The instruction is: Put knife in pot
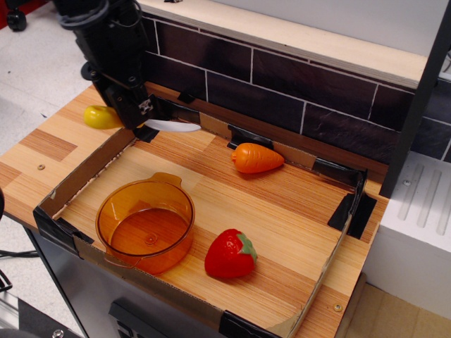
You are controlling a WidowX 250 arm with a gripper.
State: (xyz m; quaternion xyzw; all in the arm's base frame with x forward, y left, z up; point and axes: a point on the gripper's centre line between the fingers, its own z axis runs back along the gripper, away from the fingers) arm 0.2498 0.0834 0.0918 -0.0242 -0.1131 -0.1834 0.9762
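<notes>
My black gripper (137, 116) is shut on the knife and holds it in the air over the far left corner of the tray. The knife's yellow handle (101, 117) sticks out to the left and its white blade (173, 126) points right. The transparent orange pot (146, 224) sits empty at the tray's near left, well below and in front of the gripper.
An orange carrot (256, 158) lies at the back middle of the wooden tray (296, 211). A red strawberry (230, 254) sits just right of the pot. A dark tiled wall (282, 91) runs behind. A white block (416, 225) stands at the right.
</notes>
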